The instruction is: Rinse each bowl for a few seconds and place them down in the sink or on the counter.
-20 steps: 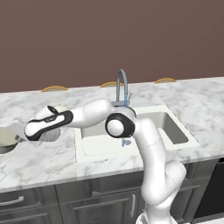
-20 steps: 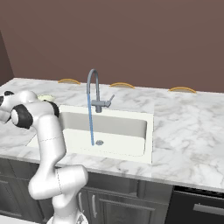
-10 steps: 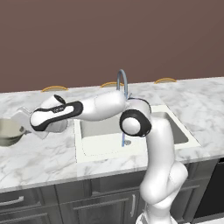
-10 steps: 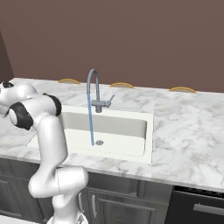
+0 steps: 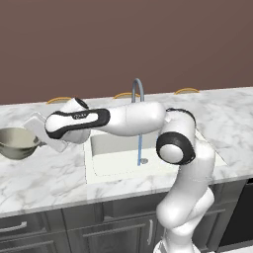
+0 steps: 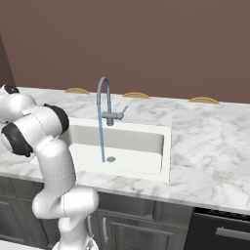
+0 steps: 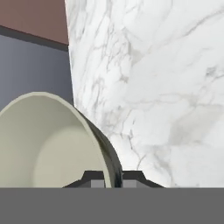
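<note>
Bowl (image 7: 48, 144), the grey-beige metallic one, is pinched by its rim in the nearly closed end effector (image 7: 111, 180) and is held above the left of the surface (image 5: 44, 180), well apart from the sink (image 5: 148, 163). A level lift is advised, since the thin rim could pivot in the grip. Its smooth curved wall looks slippery. Beyond, veined marble gives way to the white basin, where water runs from the grey gooseneck faucet (image 5: 137, 91).

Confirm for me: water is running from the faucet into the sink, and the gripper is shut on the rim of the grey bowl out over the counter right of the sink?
Not quite. The left base view shows the grey bowl over the counter left of the sink, not right. The rest holds: the faucet is running, and the gripper is shut on the bowl's rim.
</note>
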